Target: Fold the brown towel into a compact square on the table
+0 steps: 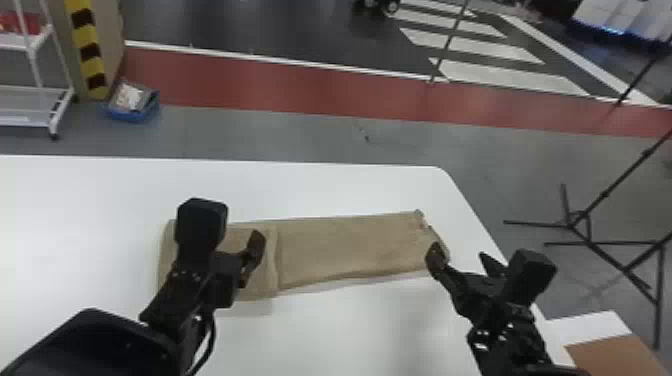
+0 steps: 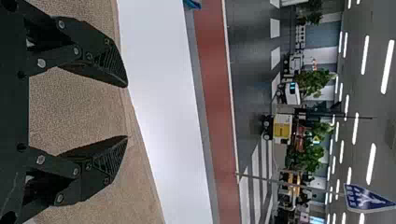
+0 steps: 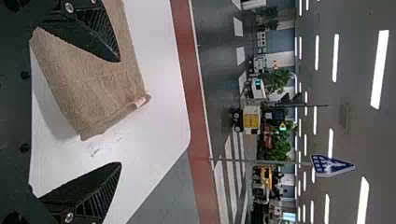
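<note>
On the white table [image 1: 320,187], short of its far edge, lies the brown towel [image 1: 350,250], the half-open left gripper [image 1: 254,250] and wider-open right gripper [image 1: 460,251] empty at its 2 ends, a filled blue bin [image 1: 131,116] beyond.

Head camera looks forward and down, above and behind black left gripper [image 1: 252,257] and black right gripper [image 1: 459,251]. Each wrist camera faces forward, close behind its gripper. All share white table [image 1: 350,190], red floor strip [image 1: 300,85].
</note>
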Robot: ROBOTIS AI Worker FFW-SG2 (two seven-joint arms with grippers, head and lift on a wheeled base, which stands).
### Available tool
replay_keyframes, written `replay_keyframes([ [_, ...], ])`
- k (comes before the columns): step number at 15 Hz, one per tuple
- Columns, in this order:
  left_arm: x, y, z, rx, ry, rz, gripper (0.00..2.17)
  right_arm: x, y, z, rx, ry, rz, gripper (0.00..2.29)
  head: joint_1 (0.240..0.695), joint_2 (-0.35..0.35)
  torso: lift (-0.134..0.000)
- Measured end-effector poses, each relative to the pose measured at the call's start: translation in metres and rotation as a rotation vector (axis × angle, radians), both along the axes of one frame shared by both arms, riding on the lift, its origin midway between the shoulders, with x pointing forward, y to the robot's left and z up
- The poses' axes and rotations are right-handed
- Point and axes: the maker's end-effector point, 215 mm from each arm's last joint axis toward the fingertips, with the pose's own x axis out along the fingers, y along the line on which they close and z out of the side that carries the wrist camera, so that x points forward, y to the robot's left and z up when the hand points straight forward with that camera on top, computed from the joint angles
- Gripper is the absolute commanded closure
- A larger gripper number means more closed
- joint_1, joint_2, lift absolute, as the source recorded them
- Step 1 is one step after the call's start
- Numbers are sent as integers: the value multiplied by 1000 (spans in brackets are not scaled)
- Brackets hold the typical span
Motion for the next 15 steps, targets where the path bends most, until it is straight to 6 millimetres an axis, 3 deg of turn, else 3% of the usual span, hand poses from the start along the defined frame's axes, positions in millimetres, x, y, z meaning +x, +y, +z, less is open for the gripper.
replay_keyframes([
  [2,0,18,5,-17,-22,37,29,12,26,-4,18,15,52,137,695,-350,-110],
  [3,-1,35,10,-28,-45,72,29,19,50,-7,41,26,113,161,695,-350,-110],
  [7,-3,149,46,-65,-226,282,29,38,170,-19,140,67,374,194,695,-149,-110],
  [9,-13,200,58,-55,-293,365,29,40,216,-30,163,98,456,225,695,-41,-110],
  [11,-18,219,63,-41,-329,384,29,37,236,-38,172,117,487,329,695,15,-110],
  [15,-21,217,60,-19,-369,350,29,36,252,-45,183,131,508,475,695,42,-110],
])
